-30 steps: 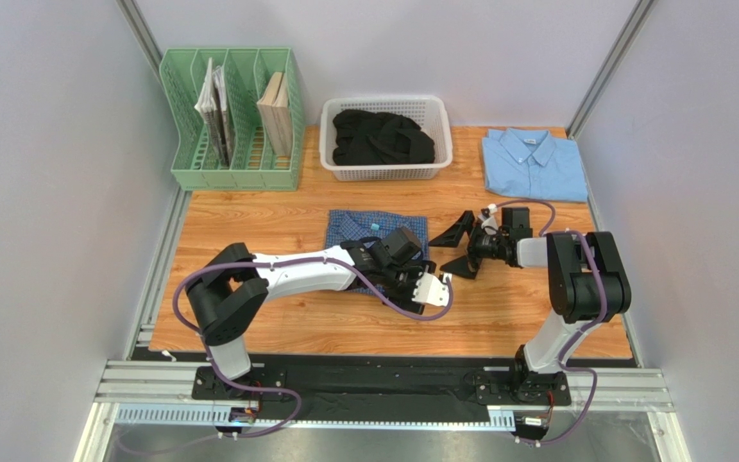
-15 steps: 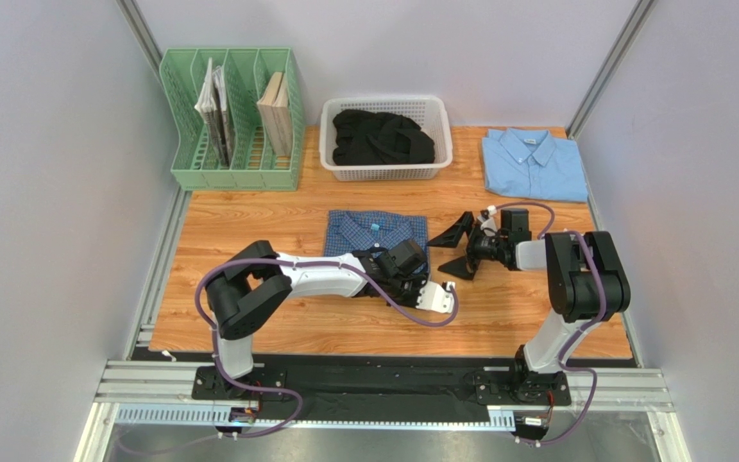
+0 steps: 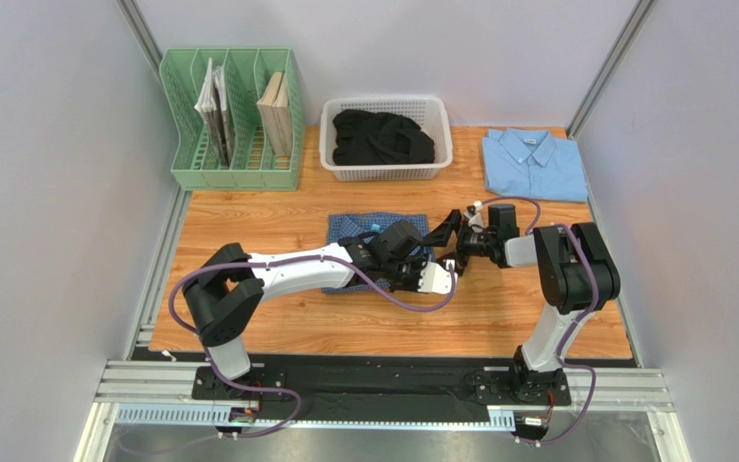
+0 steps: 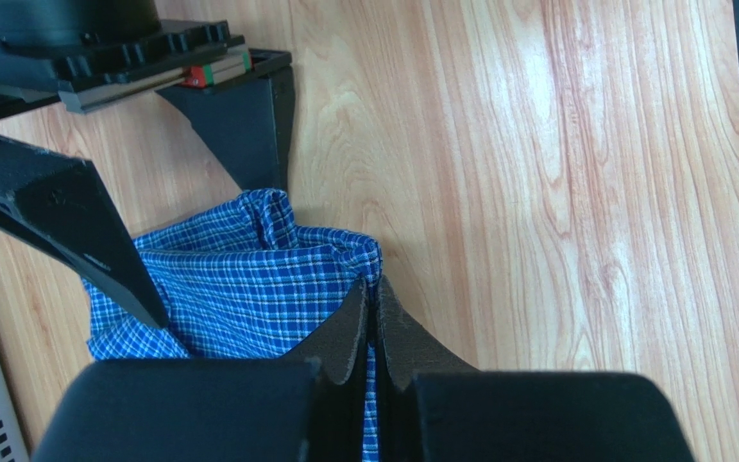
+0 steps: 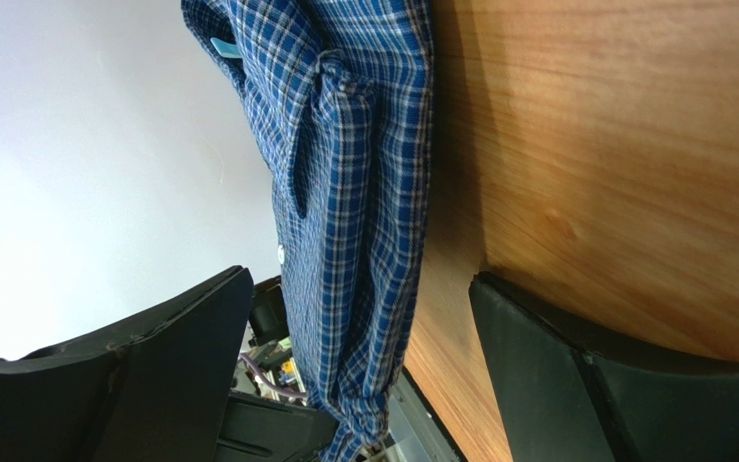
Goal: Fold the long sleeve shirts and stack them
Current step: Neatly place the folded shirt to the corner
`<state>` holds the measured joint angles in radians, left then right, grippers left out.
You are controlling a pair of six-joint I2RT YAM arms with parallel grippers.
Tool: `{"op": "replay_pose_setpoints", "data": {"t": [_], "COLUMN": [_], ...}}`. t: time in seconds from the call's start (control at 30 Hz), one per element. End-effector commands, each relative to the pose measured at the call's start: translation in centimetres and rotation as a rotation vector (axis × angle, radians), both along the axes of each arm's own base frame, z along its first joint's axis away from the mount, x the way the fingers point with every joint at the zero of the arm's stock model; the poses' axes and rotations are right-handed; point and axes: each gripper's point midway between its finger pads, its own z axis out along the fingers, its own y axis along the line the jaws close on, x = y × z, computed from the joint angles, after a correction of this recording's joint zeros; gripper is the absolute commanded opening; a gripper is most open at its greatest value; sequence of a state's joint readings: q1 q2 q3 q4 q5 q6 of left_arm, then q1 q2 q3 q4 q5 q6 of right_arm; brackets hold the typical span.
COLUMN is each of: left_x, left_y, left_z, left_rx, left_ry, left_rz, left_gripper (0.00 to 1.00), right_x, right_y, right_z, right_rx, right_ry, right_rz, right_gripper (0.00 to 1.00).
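Mid-table: the dark blue check shirt (image 3: 375,229) lies as a folded packet, collar toward the far side. The light blue shirt (image 3: 534,164) sits folded at the far right corner, well apart from it, just right of the white basket (image 3: 384,101).

What changed in the last second:
- Your left gripper (image 4: 371,300) was spread over the packet's near right corner. Now its fingers are pressed together with the checked edge caught between them. Cloth shows to the left of the pinch in the left wrist view.
- Your right gripper (image 5: 364,351) has slid left to the shirt's right edge. It is spread wide, one finger on either side of the folded edge, with no cloth gripped yet.

What it means, as a judgement: folding of the check shirt looks finished and a two-handed lift is being set up, probably to carry it onto the light blue one. One side is secured, the other is not.

Watch: the left pinch may hold only the top layers. Lift before your right gripper closes and the packet could fall open over the table (image 3: 499,308).
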<state>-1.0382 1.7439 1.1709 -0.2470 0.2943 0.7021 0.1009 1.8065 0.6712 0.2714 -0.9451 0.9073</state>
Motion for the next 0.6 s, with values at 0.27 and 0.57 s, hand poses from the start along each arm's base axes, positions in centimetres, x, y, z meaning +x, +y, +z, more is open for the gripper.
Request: {"op": "replay_pose_setpoints", "data": {"t": [0.27,0.57], "left_x": [0.4,-1.3], "left_y": [-1.6,0.4], "left_z": [3.7,5.9], "left_rx": [-0.093,-0.052], "left_ry": [0.024,0.140], "left_rz": [0.005,0.050], "left_gripper": [0.00,0.42], "right_x": [-2.9,-1.0], "right_y": [2.5,-1.6], "right_z": [-3.1,-2.8], "right_rx": [-0.073,-0.248], "right_ry": [0.192,0.106], "right_rz": [-0.038,-0.018], "right_gripper": [0.65,0.00]}}
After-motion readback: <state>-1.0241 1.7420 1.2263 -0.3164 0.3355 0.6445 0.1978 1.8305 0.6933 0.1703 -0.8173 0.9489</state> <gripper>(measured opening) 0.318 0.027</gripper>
